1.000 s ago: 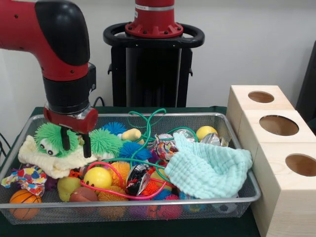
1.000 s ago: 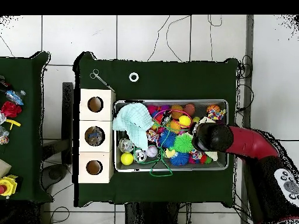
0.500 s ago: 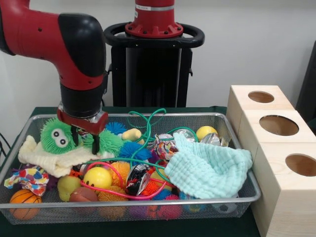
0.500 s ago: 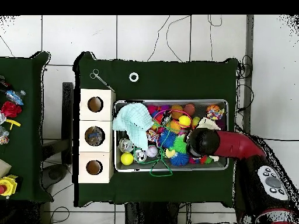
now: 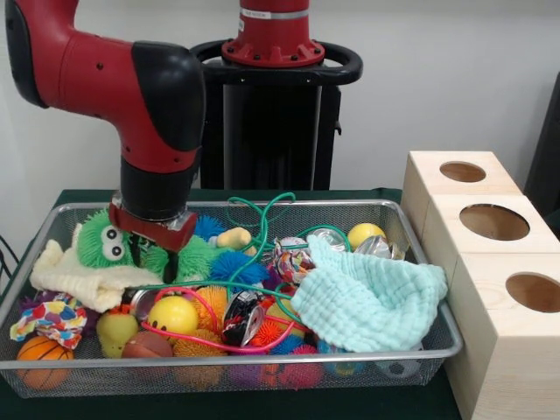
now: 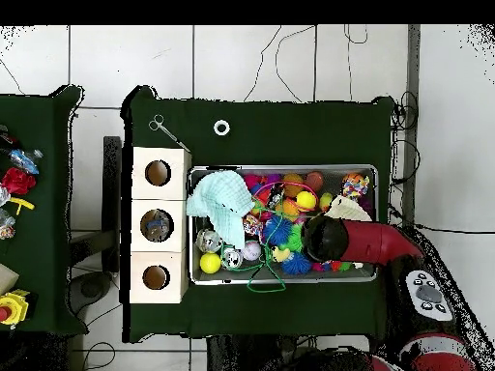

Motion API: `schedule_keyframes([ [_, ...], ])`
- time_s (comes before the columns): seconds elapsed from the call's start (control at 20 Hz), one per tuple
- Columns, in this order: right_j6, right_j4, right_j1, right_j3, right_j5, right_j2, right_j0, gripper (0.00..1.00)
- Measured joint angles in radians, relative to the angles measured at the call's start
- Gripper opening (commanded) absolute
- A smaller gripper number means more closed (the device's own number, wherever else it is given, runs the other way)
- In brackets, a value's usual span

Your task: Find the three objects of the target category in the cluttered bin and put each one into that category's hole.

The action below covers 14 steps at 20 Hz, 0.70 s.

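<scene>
Front view showed the red and black gripper (image 5: 157,255) lowered into the wire mesh bin (image 5: 420,343), its two dark fingers apart and pressed down among the spiky toys; one finger (image 5: 171,265) stood against a green spiky rubber ball (image 5: 194,256), and the other sat beside a green furry toy with googly eyes (image 5: 101,241), though I could not tell whether anything was actually pinched between them; that googly-eyed toy lay on a cream knitted cloth (image 5: 74,278) at the bin's left end; a yellow smiley ball (image 5: 172,314) rested just in front of the gripper, with a small orange basketball (image 5: 38,353) in the near left corner; a pale mint muslin cloth (image 5: 372,300) was heaped over the right half; three light wooden boxes with round holes (image 5: 494,254) stood beside the bin; from overhead, the arm (image 6: 360,242) covered the bin's right part, with the boxes (image 6: 158,224) touching its left side.
</scene>
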Motion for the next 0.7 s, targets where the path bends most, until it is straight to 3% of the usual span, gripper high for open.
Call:
schedule_keyframes([
  [0.15,0.0,0.008,0.018,-0.005,-0.04,-0.045,0.032,1.0],
  [0.2,0.0,0.01,0.023,-0.006,-0.048,-0.055,0.039,0.0],
  [0.7,0.001,0.078,0.018,-0.005,-0.051,-0.134,0.111,0.0],
])
